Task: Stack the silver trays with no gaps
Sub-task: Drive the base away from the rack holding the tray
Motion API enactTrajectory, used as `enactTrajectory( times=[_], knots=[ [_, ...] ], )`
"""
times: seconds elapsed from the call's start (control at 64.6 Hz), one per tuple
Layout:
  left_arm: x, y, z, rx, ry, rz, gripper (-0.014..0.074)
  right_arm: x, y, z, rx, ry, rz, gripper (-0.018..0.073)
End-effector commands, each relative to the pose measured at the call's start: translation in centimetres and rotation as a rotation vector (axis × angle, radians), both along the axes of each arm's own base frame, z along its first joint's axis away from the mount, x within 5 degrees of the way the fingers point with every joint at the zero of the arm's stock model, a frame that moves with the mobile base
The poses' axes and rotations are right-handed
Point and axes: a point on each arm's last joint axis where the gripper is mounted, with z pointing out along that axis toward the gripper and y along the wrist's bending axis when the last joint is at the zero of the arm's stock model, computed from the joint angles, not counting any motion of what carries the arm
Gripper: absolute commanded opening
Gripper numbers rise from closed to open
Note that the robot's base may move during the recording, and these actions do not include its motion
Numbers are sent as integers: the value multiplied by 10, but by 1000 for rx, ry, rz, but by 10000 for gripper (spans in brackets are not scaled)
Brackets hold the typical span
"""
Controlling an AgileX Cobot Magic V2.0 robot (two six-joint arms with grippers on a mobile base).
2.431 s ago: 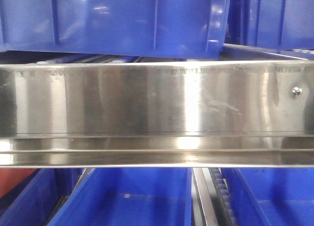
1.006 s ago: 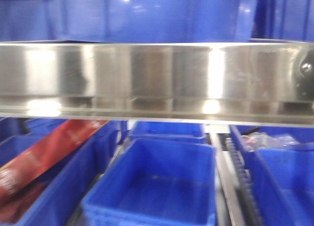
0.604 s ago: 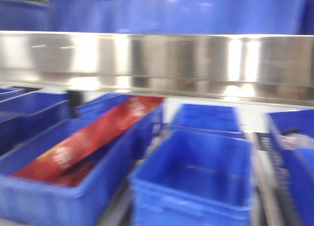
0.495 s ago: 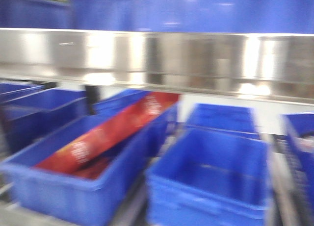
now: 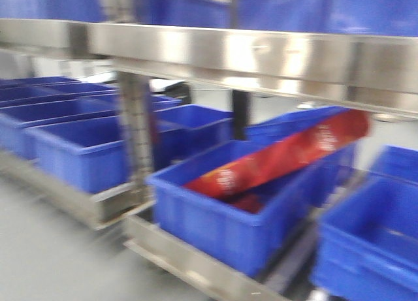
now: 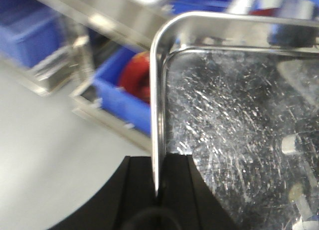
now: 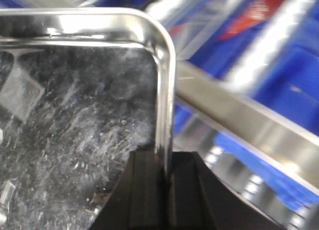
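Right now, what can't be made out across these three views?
- Left wrist: silver tray, clamped in the left gripper, cut off right and below.
- Right wrist: right gripper clamps a tray rim; same tray or another, unclear.
- Front: motion blur; red packet print unreadable; no tray or arms in frame.

Blur is smearing my front view; glare is flaring white on the steel rail (image 5: 261, 53) and scratched tray (image 6: 234, 115).

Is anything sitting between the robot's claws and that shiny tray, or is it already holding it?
Nothing stands between them. The left gripper and the right gripper are each shut on the silver tray at its rim, near a corner. Where it must be stacked is not in view.
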Motion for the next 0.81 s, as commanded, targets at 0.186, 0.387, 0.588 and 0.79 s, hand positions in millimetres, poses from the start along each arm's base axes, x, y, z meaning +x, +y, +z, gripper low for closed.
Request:
enactTrajectory(
  times=[0.186,0.387,0.588,0.79],
  knots=[
    [-2,-7,9,-59,-61,-49,-16,1,4,4,14,-37,35,-67],
    [-2,-7,9,-59,-61,-49,-16,1,4,4,14,-37,35,-67],
    [-2,-7,9,-59,-61,-49,-16,1,4,4,14,-37,35,-67],
    [-2,-7,9,-59,-61,-49,-16,1,4,4,14,-37,35,-67]
  ],
)
